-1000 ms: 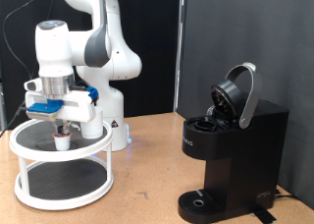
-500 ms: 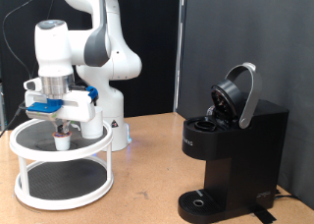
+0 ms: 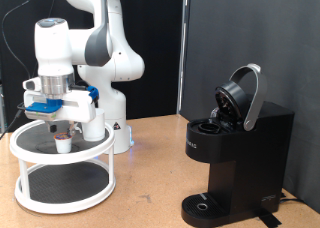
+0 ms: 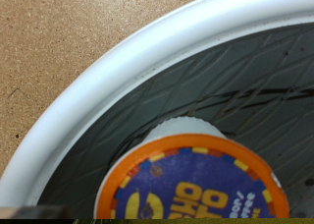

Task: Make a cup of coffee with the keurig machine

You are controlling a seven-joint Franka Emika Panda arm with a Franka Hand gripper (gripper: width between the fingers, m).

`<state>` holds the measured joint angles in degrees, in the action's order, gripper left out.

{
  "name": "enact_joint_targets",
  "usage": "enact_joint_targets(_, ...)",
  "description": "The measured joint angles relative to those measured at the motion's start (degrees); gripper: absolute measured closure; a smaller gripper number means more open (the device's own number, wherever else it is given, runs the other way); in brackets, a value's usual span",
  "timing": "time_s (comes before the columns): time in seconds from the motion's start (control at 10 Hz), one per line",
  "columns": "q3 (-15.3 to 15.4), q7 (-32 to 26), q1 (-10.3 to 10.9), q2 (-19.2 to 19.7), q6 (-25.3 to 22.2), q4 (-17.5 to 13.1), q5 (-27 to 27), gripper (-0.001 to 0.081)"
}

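In the exterior view my gripper [image 3: 62,129] hangs over the top shelf of a white round rack [image 3: 30,146], at the exterior view's left. A small coffee pod [image 3: 63,141] is right under its fingertips. The wrist view shows that pod [image 4: 196,185] close up, white-bodied with an orange-rimmed blue lid, over the rack's black mesh; a fingertip just shows at the bottom left edge there. A white cup [image 3: 94,119] stands on the same shelf, just to the exterior view's right of the gripper. The black keurig machine [image 3: 238,158] stands at the right with its lid [image 3: 243,96] raised.
The rack has two tiers with a white rim [image 4: 118,86] and stands on a brown tabletop [image 3: 150,178]. The arm's white base [image 3: 117,128] is behind the rack. A dark panel [image 3: 250,38] backs the machine.
The hand has risen very slightly over the rack. The pod, cup and machine look unmoved.
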<state>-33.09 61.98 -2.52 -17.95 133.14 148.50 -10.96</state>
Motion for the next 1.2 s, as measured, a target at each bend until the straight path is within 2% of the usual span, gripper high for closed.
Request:
enact_joint_targets(0.1,0.00,0.00,-0.04,0.00,-0.01,-0.04,-0.16,0.0218)
enact_joint_targets(0.2,0.00,0.02,-0.08,0.03,-0.01,-0.04,-0.44,0.0218)
enact_joint_targets(0.3,0.00,0.02,-0.14,0.12,-0.01,-0.02,-0.76,0.0048)
enact_joint_targets(0.4,0.00,0.02,-0.25,0.33,-0.01,0.06,-0.99,0.0013)
enact_joint_targets(1.2,0.00,0.13,-0.46,3.25,2.66,0.73,-1.26,-0.0002)
